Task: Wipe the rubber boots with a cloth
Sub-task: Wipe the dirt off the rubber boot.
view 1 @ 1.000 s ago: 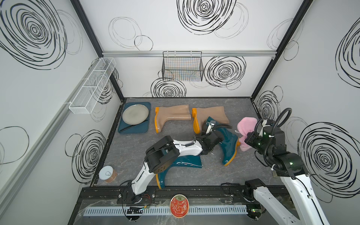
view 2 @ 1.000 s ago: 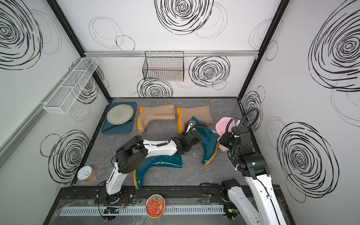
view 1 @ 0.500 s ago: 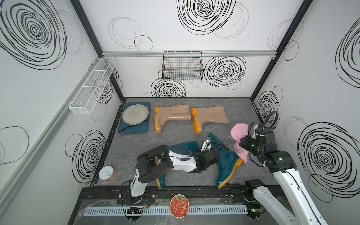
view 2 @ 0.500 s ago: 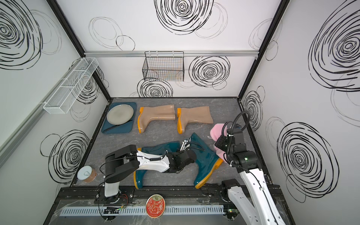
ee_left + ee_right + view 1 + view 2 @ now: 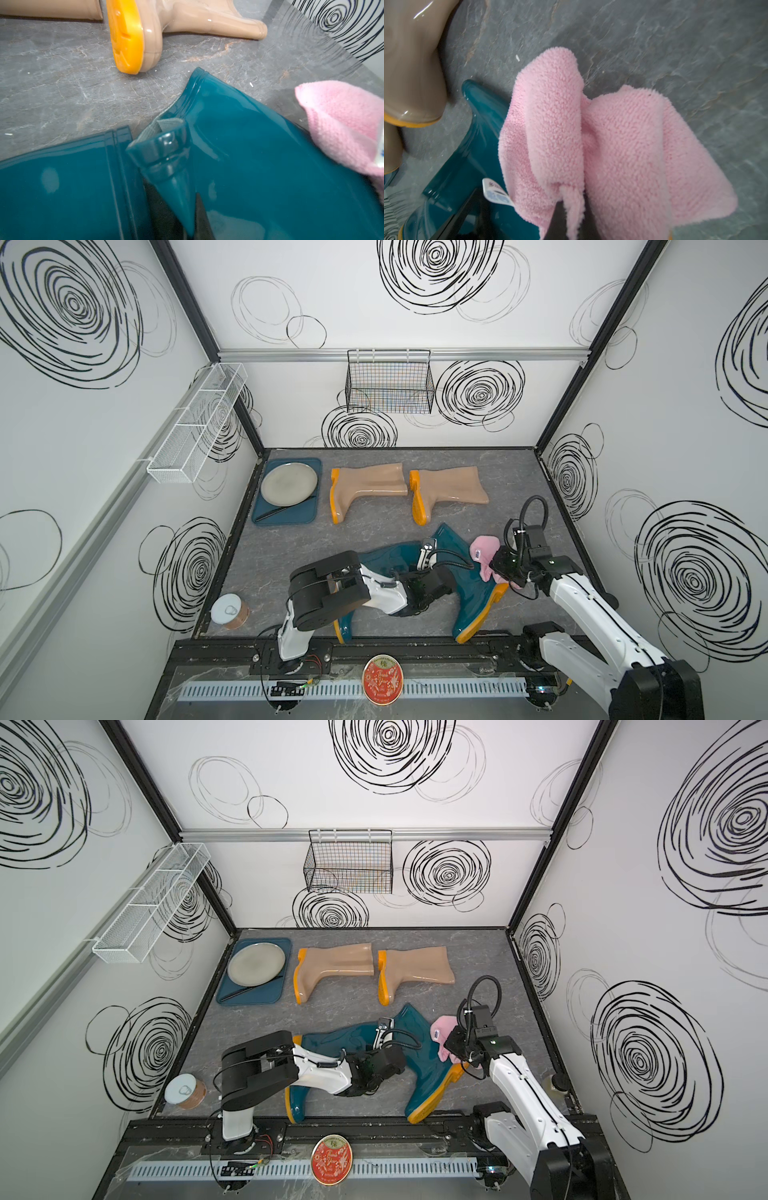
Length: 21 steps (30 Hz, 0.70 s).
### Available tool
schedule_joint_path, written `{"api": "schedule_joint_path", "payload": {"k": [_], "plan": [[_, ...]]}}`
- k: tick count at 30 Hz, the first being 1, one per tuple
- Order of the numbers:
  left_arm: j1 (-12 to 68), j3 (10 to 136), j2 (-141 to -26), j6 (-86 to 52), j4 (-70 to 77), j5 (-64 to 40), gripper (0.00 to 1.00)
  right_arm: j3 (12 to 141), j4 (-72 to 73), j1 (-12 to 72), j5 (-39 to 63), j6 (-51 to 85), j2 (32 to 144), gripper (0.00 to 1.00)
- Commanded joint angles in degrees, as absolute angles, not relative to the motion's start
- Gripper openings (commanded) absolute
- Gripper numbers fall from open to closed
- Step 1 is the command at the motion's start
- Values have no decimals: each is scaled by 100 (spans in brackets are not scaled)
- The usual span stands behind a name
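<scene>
Wiping's underway, I reckon: L gripper (image 5: 174, 195) pinches the cuff of the teal boot (image 5: 469, 585) lying on its side front-right, while R gripper (image 5: 573, 216) is clenched on the pink cloth (image 5: 612, 145) bunched at the boot's far edge, so next it prob. needs pressing down & dragging along the shaft.

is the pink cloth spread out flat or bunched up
Bunched. The cloth hangs in two thick folds pinched in the right gripper, over a teal boot, not laid flat.
</scene>
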State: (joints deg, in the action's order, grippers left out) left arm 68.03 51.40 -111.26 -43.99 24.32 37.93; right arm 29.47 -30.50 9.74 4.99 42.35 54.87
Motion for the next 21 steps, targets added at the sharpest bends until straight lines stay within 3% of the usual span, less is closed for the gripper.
{"api": "schedule_joint_path", "payload": {"k": [1,5,9,16,21], "plan": [[6642,5102,-10846,-4379,3125,4097,0,2816,-2675,708,4,4259,5766,0],[6533,5162,-10898,-4360,3410,4021,0,3295,-2834,371,-421,4030,6121,0],[6469,5266,-10966,-4219,3666,4093,0,4038,-3323,-24,562,3544,6214,0],[6359,5332,-11150,-4497,3771,4312,0,4395,-3870,1154,949,4055,5193,0],[6229,5603,-11360,-4818,3606,4287,0,5645,-4371,1315,836,4225,4772,0]]}}
